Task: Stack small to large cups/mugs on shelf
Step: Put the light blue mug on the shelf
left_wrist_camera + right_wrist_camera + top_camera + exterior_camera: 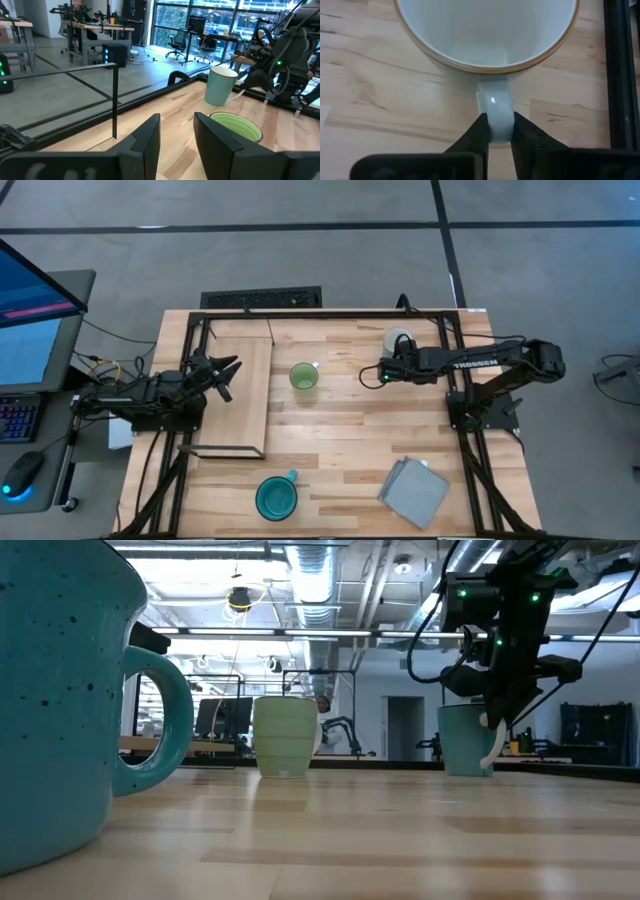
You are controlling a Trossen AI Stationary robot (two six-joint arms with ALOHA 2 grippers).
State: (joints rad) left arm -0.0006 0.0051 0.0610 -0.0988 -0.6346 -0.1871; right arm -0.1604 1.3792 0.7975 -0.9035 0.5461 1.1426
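The teal mug with a white handle [400,340] [485,30] stands upright on the planked table near its far right part. My right gripper [499,117] [383,372] is shut on its handle. The light-green mug [303,376] [237,125] stands upright on its base mid-table. The teal-blue mug [276,498] [60,690] stands by the near edge. The shelf [240,395], a pale board in a black frame, lies flat at the table's left. My left gripper [232,368] [177,117] hovers open above the shelf, pointing toward the green mug. My right gripper pinches the teal mug's white handle [495,102] between its two fingers [477,132], one on each side of the loop. The fingers come from above, pointing down, at the mug's near side. The mug sits upright with its base on the table [462,740].
A grey folded cloth [414,492] lies at the near right corner. A black metal frame [330,313] runs round the table's far edge and sides. Bare planks lie between the green mug and the teal-blue mug.
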